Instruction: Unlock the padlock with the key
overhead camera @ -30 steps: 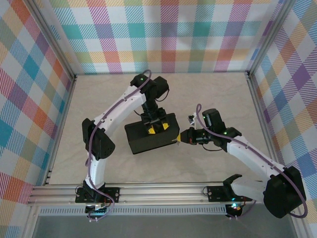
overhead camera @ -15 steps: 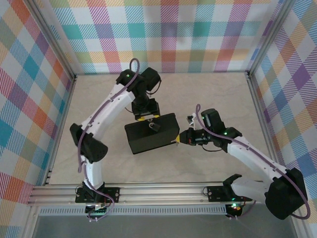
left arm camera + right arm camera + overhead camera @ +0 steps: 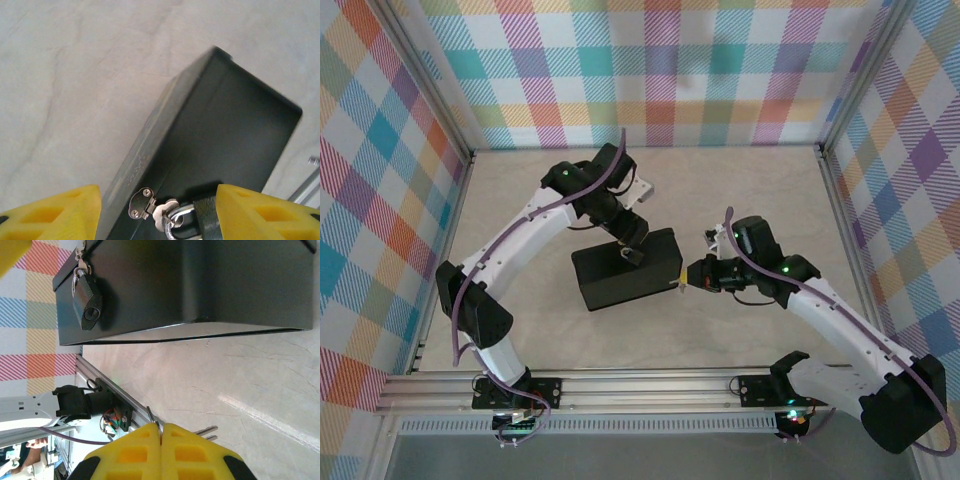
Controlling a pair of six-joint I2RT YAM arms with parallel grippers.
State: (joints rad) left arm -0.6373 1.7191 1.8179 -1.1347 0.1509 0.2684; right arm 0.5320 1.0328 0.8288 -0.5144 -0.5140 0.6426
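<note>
Up and to the left of the right gripper (image 3: 161, 434), as its own wrist camera saw it, hung the padlock (image 3: 87, 300), and that gap was what the next move would turn on. The right gripper's yellow fingers were pressed tight together. A thin sliver of metal poked out between them, and it looked like the key (image 3: 155, 424). It pointed more or less toward the box (image 3: 200, 285), but the padlock sat off to one side of that line. So I think the key would have to slide over and tip a little before it could go in. The padlock was well apart from the key, with part of the box between them. From above, the right gripper sat just off the box's right end, while the left gripper (image 3: 157, 207) was right at the padlock, much nearer. Its fingers were wide apart, one on each side of the padlock, and I could not tell if the nearer finger touched it. The padlock was tiny, dark grey and a bit shiny, much smaller than the plain dark box. Its shiny loop (image 3: 175, 220) went through a little silver clasp (image 3: 141, 202) on the box, and the loop looked closed. Its long side ran straight away from the clasp, and the round keyhole (image 3: 90, 314) at its far end faced the right wrist camera.
</note>
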